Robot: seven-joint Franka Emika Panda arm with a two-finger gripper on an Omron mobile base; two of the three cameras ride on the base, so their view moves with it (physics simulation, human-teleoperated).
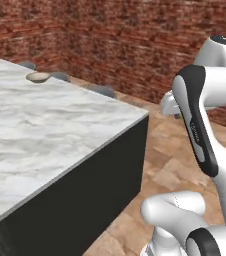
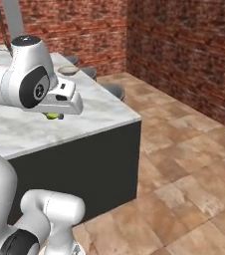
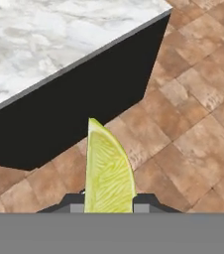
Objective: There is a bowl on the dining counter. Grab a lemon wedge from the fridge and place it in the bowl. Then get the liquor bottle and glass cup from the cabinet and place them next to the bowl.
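No writing or label can be read anywhere; my fingers (image 3: 143, 202) are clenched on the lemon wedge (image 3: 106, 171), a pale yellow-green slice with fine veins and a pointed tip, standing at the lower centre of the hand view over brown floor tiles (image 3: 193, 124). The left base view shows the bowl (image 1: 38, 77), upper left on the marble counter (image 1: 50, 130); the right base view shows a green sliver of wedge under my hand, left of centre.

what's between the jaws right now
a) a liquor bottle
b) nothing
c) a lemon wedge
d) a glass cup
c, in the hand view a yellow-green lemon wedge stands clamped between the two dark fingertips, above the tiled floor beside the counter.
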